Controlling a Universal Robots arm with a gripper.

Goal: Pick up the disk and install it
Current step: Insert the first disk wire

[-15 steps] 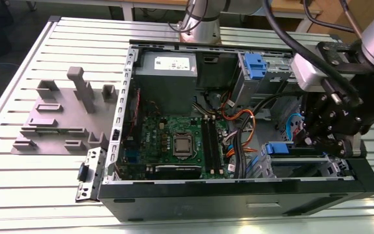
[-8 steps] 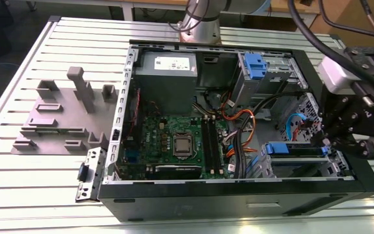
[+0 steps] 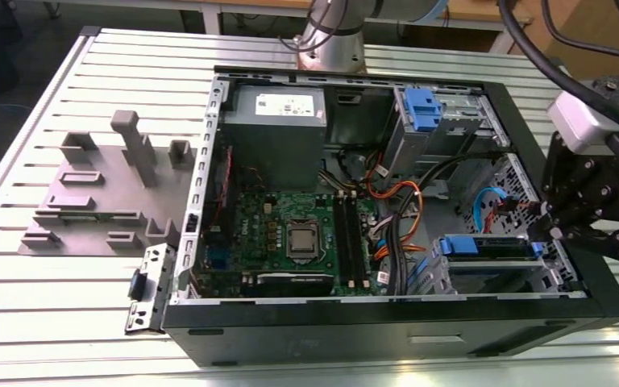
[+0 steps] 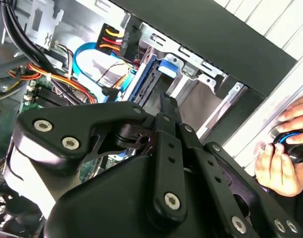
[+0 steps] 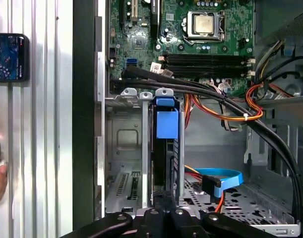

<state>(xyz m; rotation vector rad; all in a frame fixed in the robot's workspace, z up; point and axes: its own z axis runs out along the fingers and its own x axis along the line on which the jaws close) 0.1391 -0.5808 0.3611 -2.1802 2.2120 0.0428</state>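
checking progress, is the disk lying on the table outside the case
No, the disk stands on edge in the metal bay inside the computer case.

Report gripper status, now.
Gripper: closed, empty, just beside the flat hard disk with blue plastic rails, on edge in the grey metal drive bay.

Located open computer case [image 3: 396,322] on slatted table [image 3: 62,322], fixture plate [image 3: 84,205] beside it at the exterior view's left. Found motherboard [image 3: 288,234] on the case floor, power supply [image 3: 275,113] behind it. Found disk [image 3: 489,246] seated in drive bay [image 3: 492,278] at the exterior view's right, gripper [image 3: 554,234] just beside the disk, cables [image 3: 396,210] between motherboard and bay.
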